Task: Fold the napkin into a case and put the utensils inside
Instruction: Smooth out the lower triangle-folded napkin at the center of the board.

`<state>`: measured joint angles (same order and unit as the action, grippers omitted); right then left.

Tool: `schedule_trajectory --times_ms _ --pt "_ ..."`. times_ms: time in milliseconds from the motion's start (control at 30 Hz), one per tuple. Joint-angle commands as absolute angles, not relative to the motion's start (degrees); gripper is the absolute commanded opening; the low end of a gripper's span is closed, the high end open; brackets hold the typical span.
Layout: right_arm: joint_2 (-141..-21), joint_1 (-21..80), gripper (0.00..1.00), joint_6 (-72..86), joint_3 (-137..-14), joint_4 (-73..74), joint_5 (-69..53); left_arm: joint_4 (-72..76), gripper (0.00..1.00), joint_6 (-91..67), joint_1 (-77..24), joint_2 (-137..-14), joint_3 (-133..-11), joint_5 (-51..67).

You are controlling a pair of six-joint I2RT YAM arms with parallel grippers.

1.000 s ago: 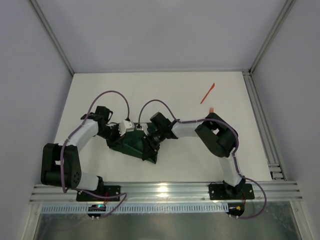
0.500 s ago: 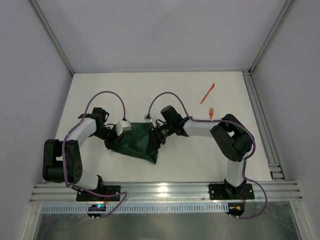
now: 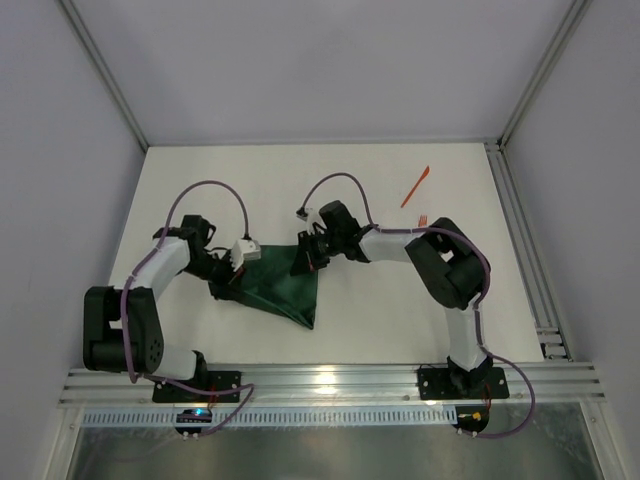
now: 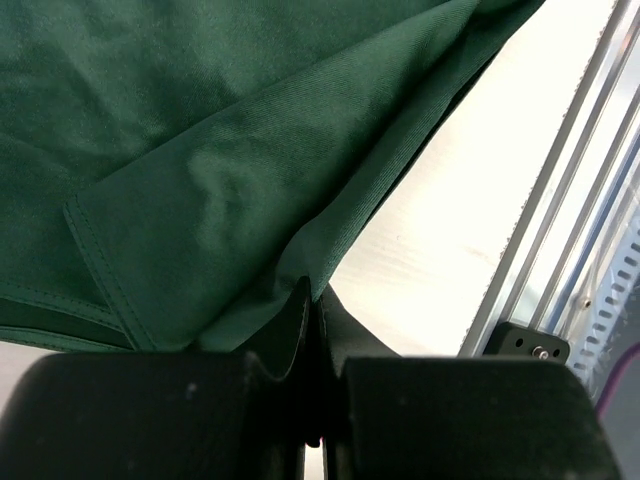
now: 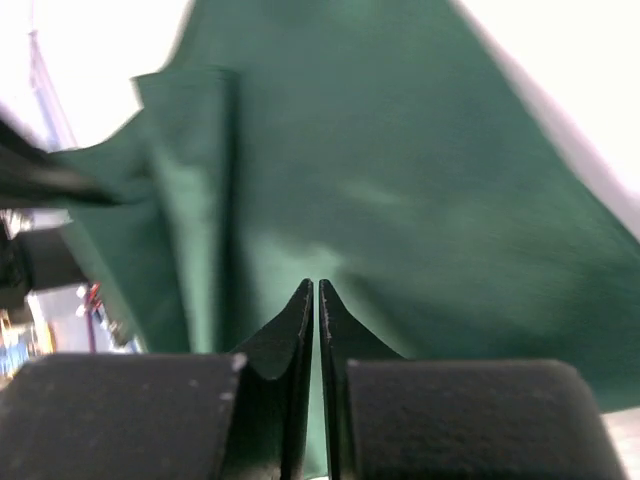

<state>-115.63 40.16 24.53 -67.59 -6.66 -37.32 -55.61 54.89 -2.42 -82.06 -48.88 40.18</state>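
The dark green napkin [image 3: 278,285] lies as a rough triangle on the white table between my arms, its point toward the near edge. My left gripper [image 3: 232,276] is shut on the napkin's left edge; in the left wrist view the cloth [image 4: 250,150] is pinched at the gripper [image 4: 312,292]. My right gripper [image 3: 303,262] sits at the napkin's upper right corner, its jaws shut to a thin slit on the cloth [image 5: 420,180]. The orange knife [image 3: 415,186] lies far right at the back. The orange fork [image 3: 421,218] shows just behind my right arm.
An aluminium rail [image 3: 520,240] runs along the table's right side, and another [image 3: 330,378] runs along the near edge. In the left wrist view the near rail [image 4: 560,200] shows at the right. Grey walls enclose the table.
My right gripper has moved back and to the right, and my left slightly left. The bunched napkin has been drawn out wider and flatter between them. The fork has stayed in view.
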Motion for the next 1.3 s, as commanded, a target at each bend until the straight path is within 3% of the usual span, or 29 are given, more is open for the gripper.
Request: schedule_trajectory --times_ms 0,733,1067,1267 --pt "-118.03 40.25 0.07 28.91 -68.48 -4.48 -31.91 -57.74 0.00 55.99 -1.15 -81.12 -51.94 45.08" --pt "-117.69 40.34 0.05 21.81 -66.80 -2.01 -38.84 -55.63 0.00 49.38 5.01 -98.70 -64.07 50.09" --pt "-98.81 43.58 0.37 9.16 -59.25 -7.90 -29.89 -58.53 0.00 53.09 4.92 -94.13 -61.88 49.57" --pt "-86.16 55.87 0.58 -1.56 -41.94 -21.52 -6.72 -58.54 0.00 52.91 4.92 -93.96 -61.35 49.31"
